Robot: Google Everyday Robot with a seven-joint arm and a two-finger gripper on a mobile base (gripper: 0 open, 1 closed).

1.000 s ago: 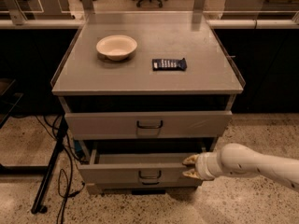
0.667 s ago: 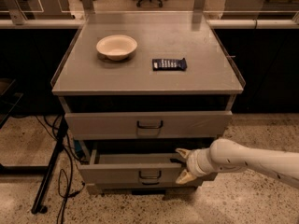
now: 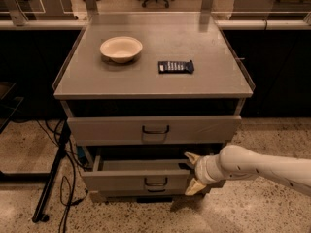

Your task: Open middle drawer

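So the gripper (image 3: 192,173) sits at the right-hand end of the middle drawer (image 3: 126,181), and its pale fingers (image 3: 190,157) are spread apart. One pokes over the top edge of the drawer front and the other sits down by the bottom edge, so they kinda straddle that corner. Can't tell if either one actually touches the metal. The white arm (image 3: 257,166) trails off behind it toward the lower right. The drawer stands partway out of the cabinet, with a dark gap showing above its front, and its little loop handle (image 3: 155,182) is well off to the side of the gripper, nothing holding it. Just above the gripper is the taller-fronted drawer (image 3: 112,129), which looks closed. Way up and back on the cabinet top (image 3: 146,84) are a bowl (image 3: 121,48) and a dark packet (image 3: 176,66). Doesn't look like mid-pull to me: the drawer is partly open but staying still. Next move probably needs a straight pull outward, hooked behind that front edge, without slipping off the corner.
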